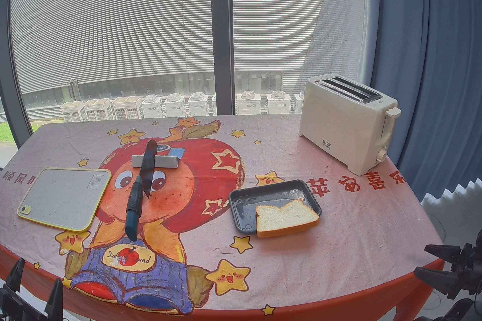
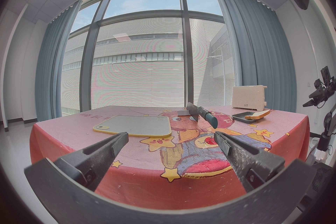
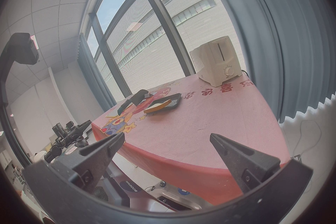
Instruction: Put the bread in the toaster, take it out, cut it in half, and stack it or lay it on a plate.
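Note:
A slice of bread (image 1: 286, 217) lies half in a dark rectangular tray (image 1: 248, 201) at the table's middle right, overhanging its front rim. The cream toaster (image 1: 346, 121) stands at the back right, its slots empty. A blue-handled knife (image 1: 140, 186) leans on a small white rest (image 1: 154, 161) left of centre. My left gripper (image 1: 37, 282) hangs open just off the table's front left edge, and my right gripper (image 1: 423, 261) is open off the front right corner. Both hold nothing. The wrist views show the bread (image 2: 258, 115) (image 3: 157, 106) and the toaster (image 2: 249, 97) (image 3: 217, 60) far off.
A grey cutting board with a yellow rim (image 1: 64, 197) lies at the table's left. The table carries a pink cartoon cloth (image 1: 311, 267) and stands against a window, with a blue curtain (image 1: 432, 61) behind the toaster.

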